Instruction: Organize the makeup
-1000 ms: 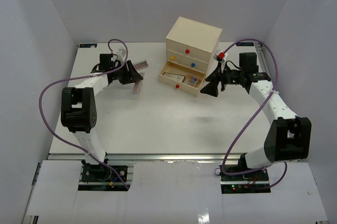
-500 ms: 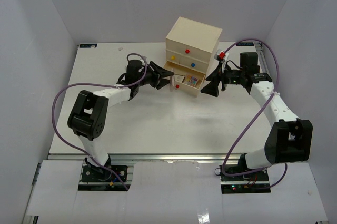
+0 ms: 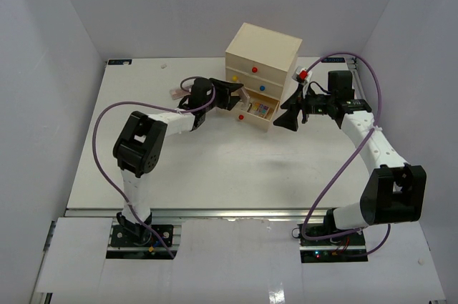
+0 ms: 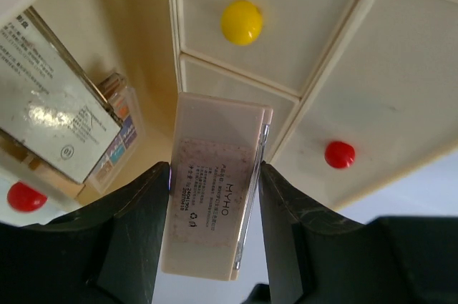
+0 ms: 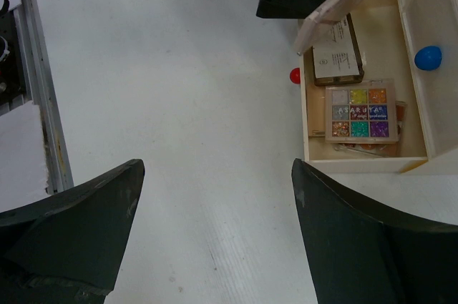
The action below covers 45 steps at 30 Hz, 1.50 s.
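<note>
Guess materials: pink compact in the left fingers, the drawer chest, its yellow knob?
Pink compact: probably hard plastic, satin; moulded rounded edges, printed label. Drawer chest: looks like cream-painted wood or board, matte; thick flat panels, no grain visible, so unsure. Yellow knob: glossy with a highlight; plastic or lacquered wood.

A flat, pale pink compact (image 4: 215, 197) is held tilted over the open bottom drawer (image 5: 358, 165). A colourful eyeshadow palette (image 5: 358, 111) and a white-labelled box (image 5: 336, 55) lie flat inside.
</note>
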Motion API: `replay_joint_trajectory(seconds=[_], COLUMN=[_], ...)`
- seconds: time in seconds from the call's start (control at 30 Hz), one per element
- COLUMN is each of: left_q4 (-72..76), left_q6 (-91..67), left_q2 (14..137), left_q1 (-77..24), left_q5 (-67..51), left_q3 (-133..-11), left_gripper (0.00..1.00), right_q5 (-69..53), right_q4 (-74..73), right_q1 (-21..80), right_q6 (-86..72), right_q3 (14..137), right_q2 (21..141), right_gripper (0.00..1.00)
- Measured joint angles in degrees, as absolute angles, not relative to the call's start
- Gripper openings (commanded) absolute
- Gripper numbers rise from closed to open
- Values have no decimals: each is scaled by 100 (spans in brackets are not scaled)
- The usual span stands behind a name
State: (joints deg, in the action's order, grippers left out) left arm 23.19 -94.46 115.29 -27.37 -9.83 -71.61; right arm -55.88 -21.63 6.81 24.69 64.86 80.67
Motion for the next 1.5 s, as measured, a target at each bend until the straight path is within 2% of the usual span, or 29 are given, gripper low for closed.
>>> replay_joint_trajectory(seconds=[0.37,0.4,0.47,0.5,0.87,1.07,1.3,1.5], left_q4=[2828,2898,3009,3050,3255,3196,2919,2173], left_q6=[-9416,-9400,-9355,-9347,-9259,-8952,-7284,-5322], left_q2=[11962,11955,11928,11916,11859,11321,9826,8413], left_q1=[-2839,-2837,-2832,-2832,-2832,-2815,-2547,-1433], left_q5=[-793,-794,-798,-800,-946,-1149,-1617,-2265], left_q3=[-7346,-7336,-7291,-7264,-7149,-6879,-6299,-5656], left_gripper=[70,74,95,98,98,98,98,98], right_q5=[-5590,-5590,-5589,-5588,-5588,-5595,-5759,-5451], right_q4=[-2176,-2176,-2176,-2176,-2176,-2179,-2294,-2593], right_q1=[672,672,672,672,672,670,783,1760], right_q6=[2467,2468,2469,2469,2467,2480,2892,3946], right_q3=[6485,6484,6483,6482,6479,6479,6399,6387], right_q2=[8060,8060,8060,8060,8060,8060,8060,8099], right_gripper=[90,90,90,90,90,90,90,90])
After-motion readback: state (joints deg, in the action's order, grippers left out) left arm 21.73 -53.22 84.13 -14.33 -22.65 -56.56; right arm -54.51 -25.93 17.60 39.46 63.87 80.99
